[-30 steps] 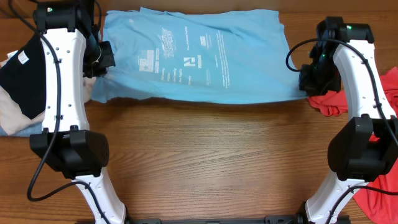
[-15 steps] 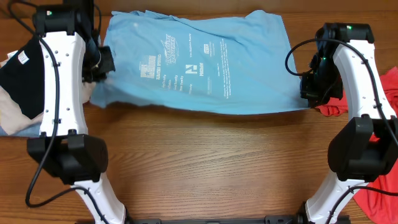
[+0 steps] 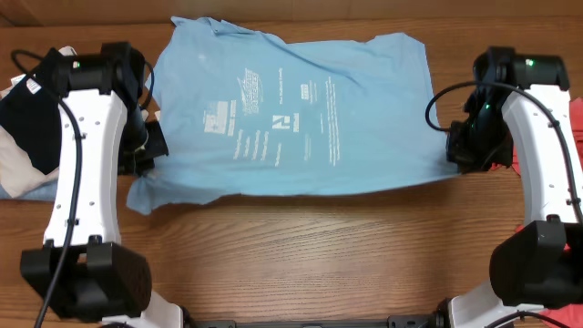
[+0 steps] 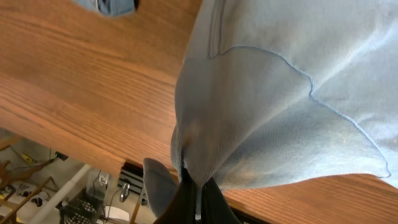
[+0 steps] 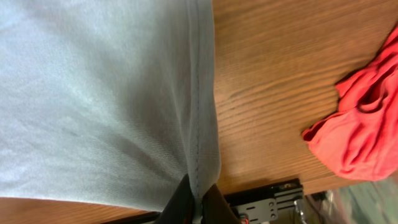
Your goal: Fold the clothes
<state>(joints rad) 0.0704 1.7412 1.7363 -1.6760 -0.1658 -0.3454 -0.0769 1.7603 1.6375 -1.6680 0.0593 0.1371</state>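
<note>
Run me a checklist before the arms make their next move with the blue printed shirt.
1. Left gripper shut on the light sky-blue T-shirt with white lettering: ok.
2. Right gripper shut on the same shirt's opposite edge: ok.
3. Shirt lying smooth: not ok, the cloth gathers into folds at the left gripper.
4. Crumpled coral-red T-shirt apart from the blue one: ok, bare wood lies between them in the right wrist view.
5. Bare wooden table in front of the shirt: ok.
6. How many cloth layers each gripper pinches: cannot tell.
</note>
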